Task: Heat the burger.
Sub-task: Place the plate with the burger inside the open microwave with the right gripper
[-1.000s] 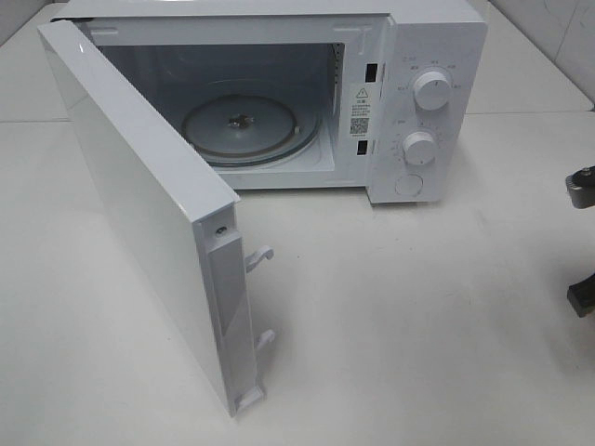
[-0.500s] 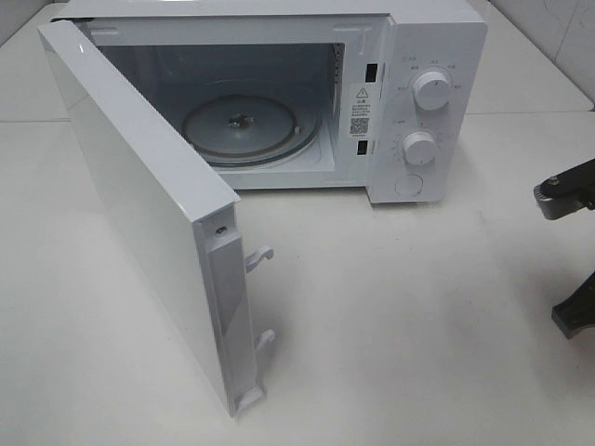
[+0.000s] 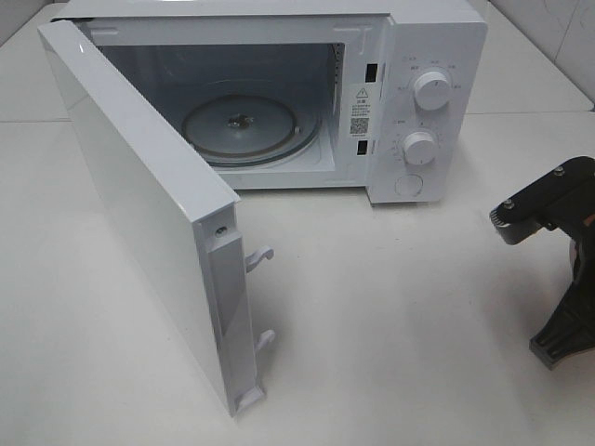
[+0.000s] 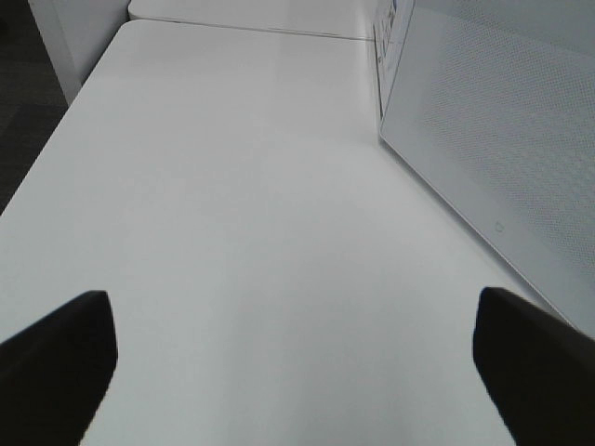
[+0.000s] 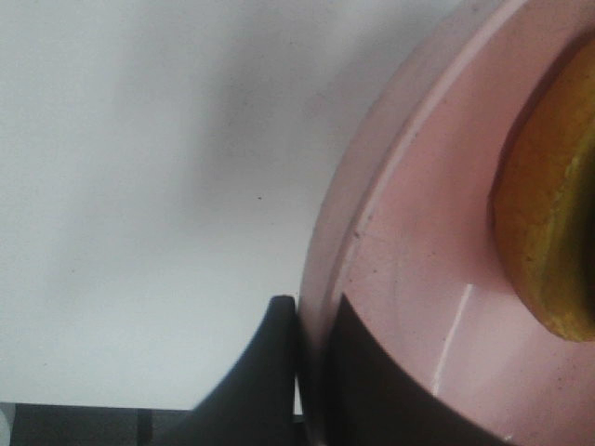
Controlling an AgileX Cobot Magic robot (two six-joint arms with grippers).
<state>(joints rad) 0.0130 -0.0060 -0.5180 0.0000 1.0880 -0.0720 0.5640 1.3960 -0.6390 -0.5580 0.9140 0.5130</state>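
Observation:
In the right wrist view the burger (image 5: 550, 200) shows only as a golden-brown bun edge, resting on a pink plate (image 5: 418, 279). My right gripper (image 5: 311, 372) is shut on the plate's rim, one dark finger outside it and one inside. The exterior high view shows only black parts of the right arm (image 3: 548, 209) at the right edge, with a sliver of burger and plate between them. My left gripper (image 4: 297, 362) is wide open over bare white table, with nothing between its fingertips (image 4: 56, 353).
The white microwave (image 3: 414, 37) stands at the back with its door (image 3: 139, 204) swung out to the front left. Its glass turntable (image 3: 246, 125) is bare. The left wrist view shows the door's mesh panel (image 4: 502, 139) beside the left gripper.
The right arm has come further in from the right edge of the exterior view, moving left. The microwave and its door have not moved.

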